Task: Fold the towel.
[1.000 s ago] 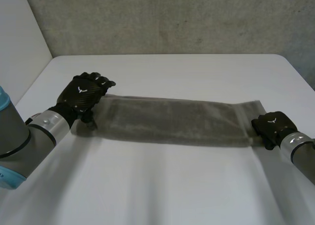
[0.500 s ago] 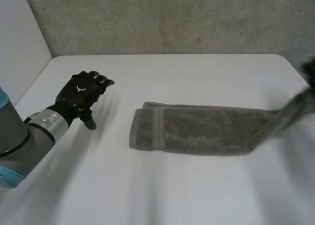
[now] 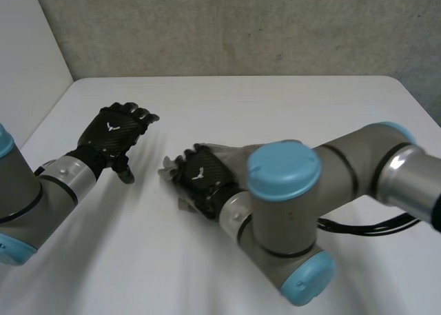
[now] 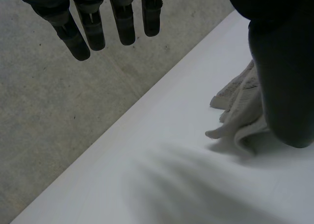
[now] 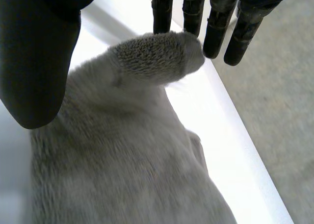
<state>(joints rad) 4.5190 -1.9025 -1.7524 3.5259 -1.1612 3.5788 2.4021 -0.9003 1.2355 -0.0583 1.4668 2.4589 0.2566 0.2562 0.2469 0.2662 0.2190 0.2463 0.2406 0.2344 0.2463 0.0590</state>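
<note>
The grey towel (image 3: pixel 169 167) lies bunched in the middle of the white table (image 3: pixel 275 108), mostly hidden under my right arm. My right hand (image 3: pixel 200 180) hovers over the towel's left end, palm down. In the right wrist view the right hand (image 5: pixel 34 62) has straight fingers (image 5: pixel 216 28) with the thumb held apart, the towel (image 5: pixel 127 155) lies under the palm, and a raised fold reaches the fingertips. My left hand (image 3: pixel 114 132) hovers open to the left of the towel, apart from it. In the left wrist view its fingers (image 4: pixel 93 23) hang straight, with the towel's end (image 4: pixel 240 116) beside the thumb.
My right arm (image 3: pixel 310 198) reaches across the table's front half from the right. A grey wall (image 3: pixel 241 25) runs behind the table's far edge. Bare table lies behind the towel and at the front left.
My right hand swept from the table's right side to the left, bringing the towel's right end over onto its left end, and opened. The left hand stayed where it was.
</note>
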